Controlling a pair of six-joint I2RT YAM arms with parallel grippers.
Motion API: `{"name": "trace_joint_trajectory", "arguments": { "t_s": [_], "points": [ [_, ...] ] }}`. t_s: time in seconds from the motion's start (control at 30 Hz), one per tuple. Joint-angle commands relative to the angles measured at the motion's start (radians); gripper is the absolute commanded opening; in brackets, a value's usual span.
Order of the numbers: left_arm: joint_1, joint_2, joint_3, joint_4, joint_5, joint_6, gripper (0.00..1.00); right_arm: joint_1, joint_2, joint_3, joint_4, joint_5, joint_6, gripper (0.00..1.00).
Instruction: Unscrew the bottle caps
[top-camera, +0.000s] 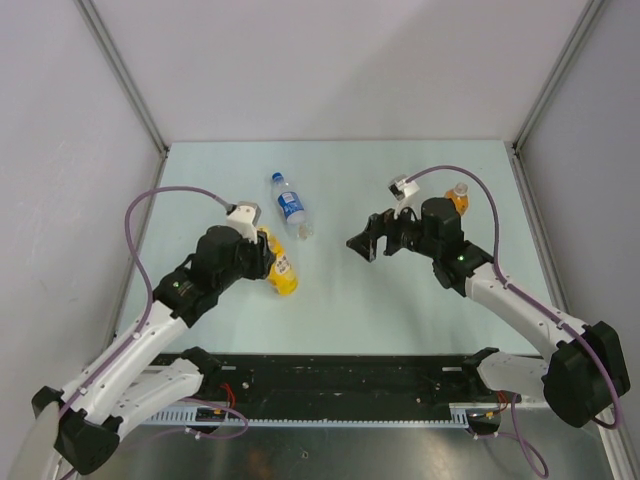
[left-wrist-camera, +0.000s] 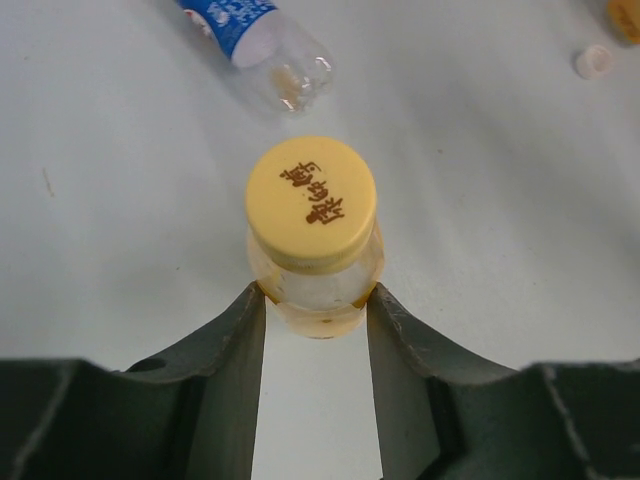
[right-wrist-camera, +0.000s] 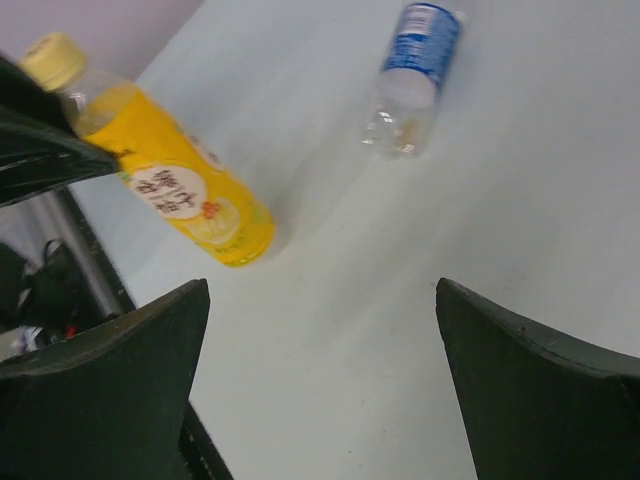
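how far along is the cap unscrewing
Not done yet, though a pale cap lies loose on the table. In hand: left end effector grips the yellow bottle below its yellow cap, still on; right end effector open. Left: blue cap on the clear bottle.

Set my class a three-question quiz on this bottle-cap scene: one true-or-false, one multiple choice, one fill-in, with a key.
1. True or false: the right end effector grips the clear bottle.
2. The left end effector is shut on: A) the yellow bottle, at its neck; B) the clear bottle; C) nothing.
3. Fill in: the clear bottle lies on its ___.
Key: 1 false, it is open and empty. 2 A, just below the yellow cap. 3 side.
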Motion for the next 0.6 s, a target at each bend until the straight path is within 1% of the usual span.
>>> {"name": "trace_joint_trajectory", "arguments": {
  "t_s": [0.0,0.1,0.17,0.27,0.33,0.43,0.57],
  "points": [
    [0.006,-0.035,0.049,0.034,0.143,0.048,0.36,0.001,-0.034,0.044,0.104,-0.253,-0.049,0.99],
    [0.006,-0.047,0.078,0.033,0.236,0.069,0.38,-0.014,-0.037,0.044,0.184,-0.472,-0.02,0.99],
    [0.006,-0.051,0.098,0.032,0.291,0.078,0.39,-0.018,-0.037,0.044,0.243,-0.591,0.019,0.99],
    [0.006,-0.049,0.126,0.033,0.381,0.088,0.4,-0.011,-0.041,0.044,0.316,-0.71,0.067,0.99],
    [0.006,-0.044,0.145,0.033,0.441,0.092,0.4,0.0,-0.041,0.044,0.35,-0.754,0.085,0.99],
    [0.006,-0.033,0.173,0.034,0.525,0.089,0.4,0.024,-0.024,0.044,0.387,-0.782,0.105,0.99],
    [0.006,-0.017,0.218,0.038,0.623,0.076,0.4,0.064,0.011,0.045,0.41,-0.765,0.111,0.99]
  ]
}}
